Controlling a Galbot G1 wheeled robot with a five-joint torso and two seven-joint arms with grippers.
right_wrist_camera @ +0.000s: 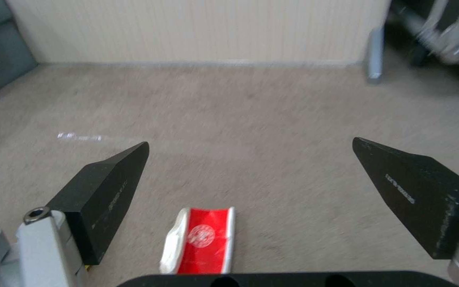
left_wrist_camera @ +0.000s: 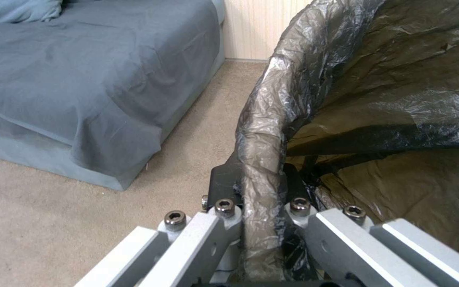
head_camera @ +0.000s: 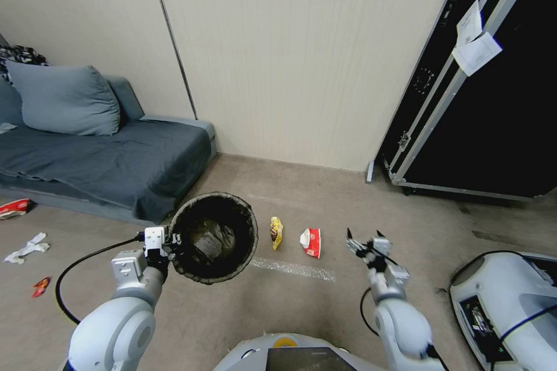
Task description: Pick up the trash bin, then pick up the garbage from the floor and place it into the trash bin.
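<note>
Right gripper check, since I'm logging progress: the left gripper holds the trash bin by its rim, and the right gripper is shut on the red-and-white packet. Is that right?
Not quite. The left gripper does hold the trash bin by its rim, but the right gripper is open and empty. The right wrist view shows its fingers spread wide, with the red-and-white packet lying on the floor between them.

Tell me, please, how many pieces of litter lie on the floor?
5: a yellow wrapper and a red-and-white packet to the right of the trash bin; a red packet, crumpled white paper and a red scrap near the sofa. Others may be hidden.
</note>
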